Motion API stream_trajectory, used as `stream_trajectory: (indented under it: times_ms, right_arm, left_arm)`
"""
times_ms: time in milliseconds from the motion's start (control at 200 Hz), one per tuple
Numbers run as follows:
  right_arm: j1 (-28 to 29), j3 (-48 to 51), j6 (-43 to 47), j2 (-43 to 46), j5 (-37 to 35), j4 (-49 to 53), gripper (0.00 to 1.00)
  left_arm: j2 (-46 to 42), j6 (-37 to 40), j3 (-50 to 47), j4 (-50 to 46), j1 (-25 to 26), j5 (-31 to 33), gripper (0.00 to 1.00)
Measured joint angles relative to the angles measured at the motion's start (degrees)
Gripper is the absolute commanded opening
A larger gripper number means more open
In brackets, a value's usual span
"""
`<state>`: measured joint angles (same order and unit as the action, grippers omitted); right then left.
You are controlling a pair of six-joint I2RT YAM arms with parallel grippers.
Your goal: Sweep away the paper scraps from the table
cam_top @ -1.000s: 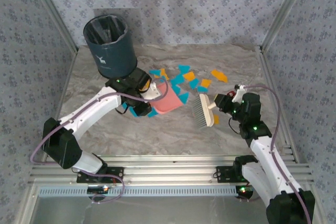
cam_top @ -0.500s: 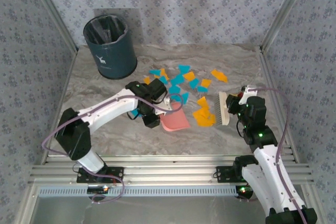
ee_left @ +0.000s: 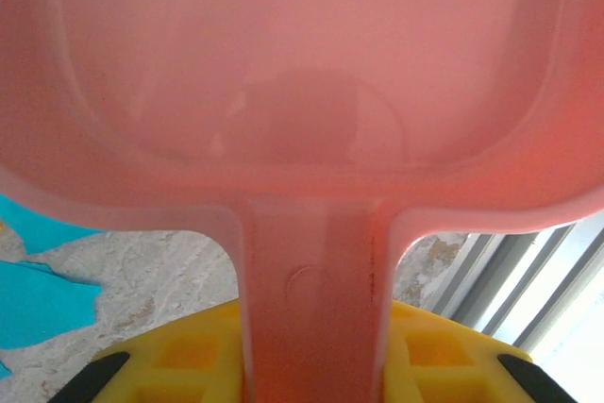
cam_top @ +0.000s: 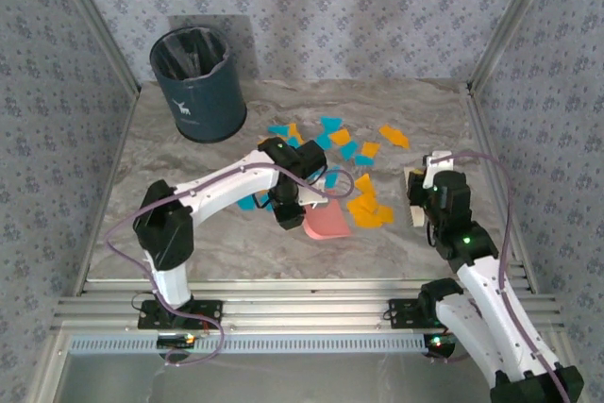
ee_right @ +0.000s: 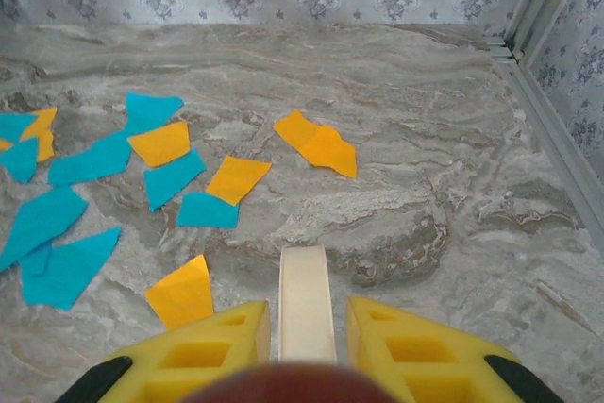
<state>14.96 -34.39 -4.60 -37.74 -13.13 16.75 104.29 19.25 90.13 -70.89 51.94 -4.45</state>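
Note:
Turquoise and orange paper scraps (cam_top: 321, 139) lie scattered over the far middle of the marble table (cam_top: 189, 233), with an orange heap (cam_top: 368, 209) nearer. My left gripper (cam_top: 293, 207) is shut on the handle (ee_left: 311, 299) of the pink dustpan (cam_top: 327, 222), which is held above the table just left of that heap. Its yellow fingers (ee_left: 179, 361) flank the handle, and turquoise scraps (ee_left: 38, 290) show under the pan's left side. My right gripper (cam_top: 427, 197) is shut on the cream brush (cam_top: 412, 197). The brush handle (ee_right: 304, 304) points at the scraps (ee_right: 316, 143).
A dark blue bin (cam_top: 198, 82) stands at the table's far left corner. Aluminium rails (cam_top: 491, 176) edge the right side, and patterned walls close in behind and on both sides. Bare marble lies near the front left.
My left arm has carried the dustpan right and lower over the table. My right gripper has swung the brush back toward the right edge. An orange heap now shows between them.

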Motion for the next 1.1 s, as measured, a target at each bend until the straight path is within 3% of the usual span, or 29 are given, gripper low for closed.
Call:
stream_trajectory:
  times_ms: [290,1099]
  right_arm:
    - [5.09,-0.44,2.71,-3.63,-5.6,0.59,0.0]
    - [10.75,-0.13,1.2,-9.35,-5.95,-5.42,0.0]
  left_arm:
    - [3.8,-0.9,2.75,-3.17,0.57,0.48,0.0]
    - [10.99,-0.57,8.09,-4.57,0.55,2.4,0.0]
